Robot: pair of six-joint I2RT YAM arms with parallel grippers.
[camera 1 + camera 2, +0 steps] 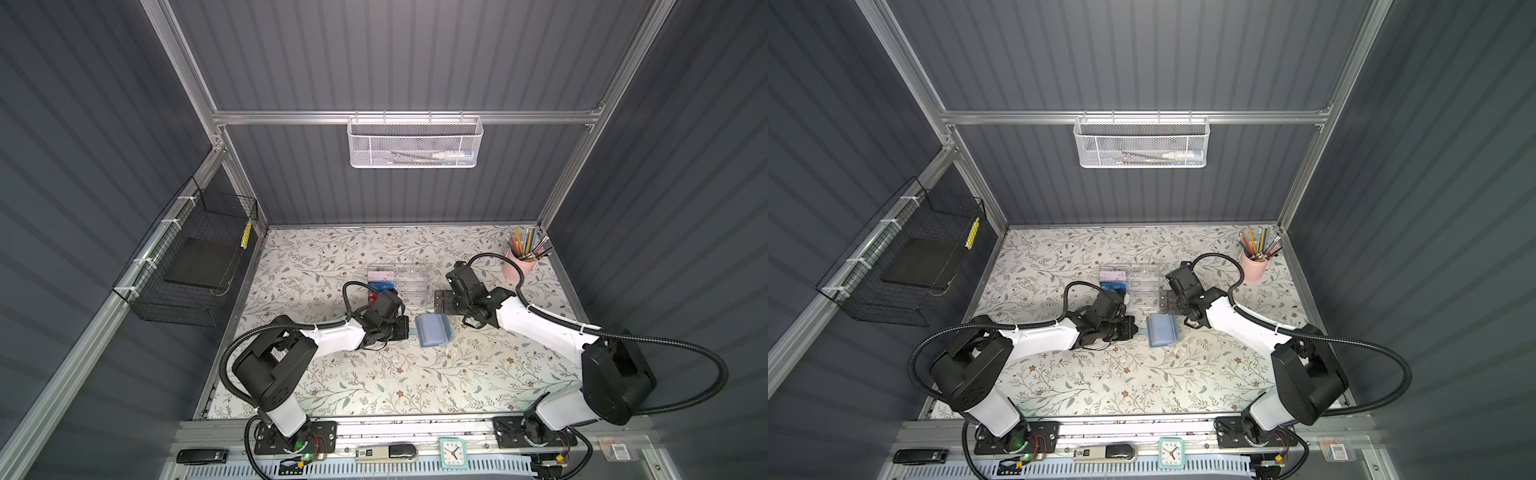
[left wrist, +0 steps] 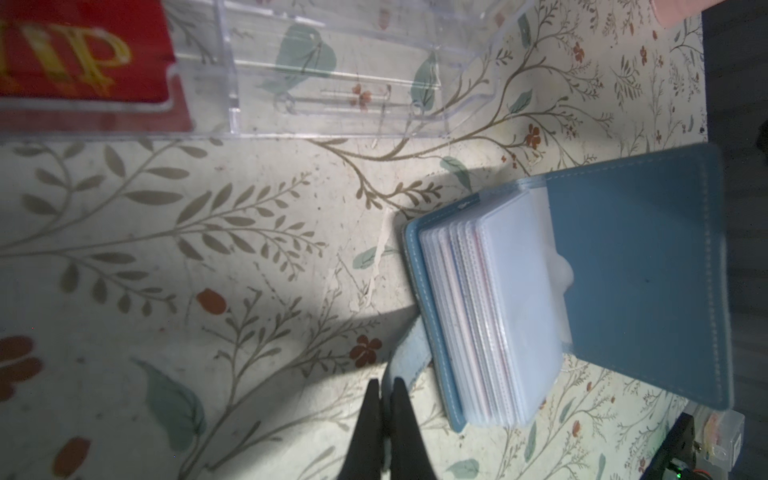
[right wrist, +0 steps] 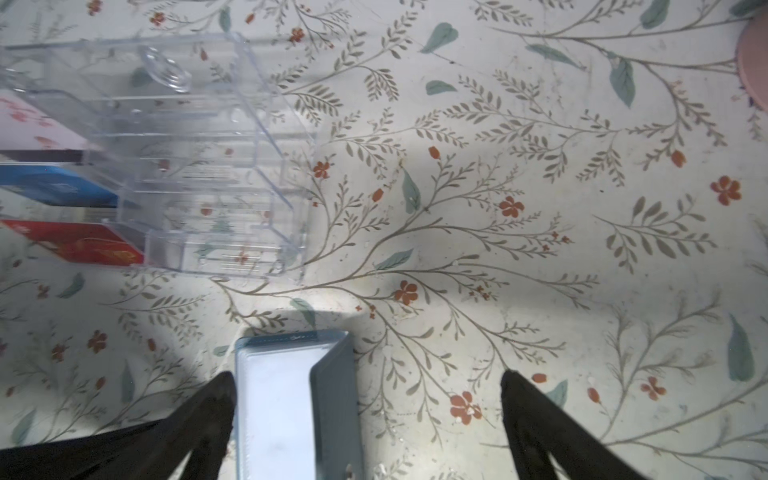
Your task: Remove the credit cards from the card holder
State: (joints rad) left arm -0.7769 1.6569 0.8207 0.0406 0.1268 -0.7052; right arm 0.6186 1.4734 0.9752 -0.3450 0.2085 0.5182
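Dark ribbed walls [image 1: 395,54] enclose a floral-patterned table [image 1: 374,374]

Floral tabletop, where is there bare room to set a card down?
Bare: the wide front stretch of floral tabletop, nearer than the open slate-blue card holder, and the back strip behind the clear acrylic compartment box. Crowded: the middle, around those two.

Slate-blue card holder [image 2: 640,266], floral table [image 2: 166,232], red VIP card [image 2: 83,54], pink cup [image 1: 517,268]

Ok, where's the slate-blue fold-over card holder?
Mid-table in both top views: the slate-blue card holder lies open between the left gripper and right gripper, just below the clear acrylic box.
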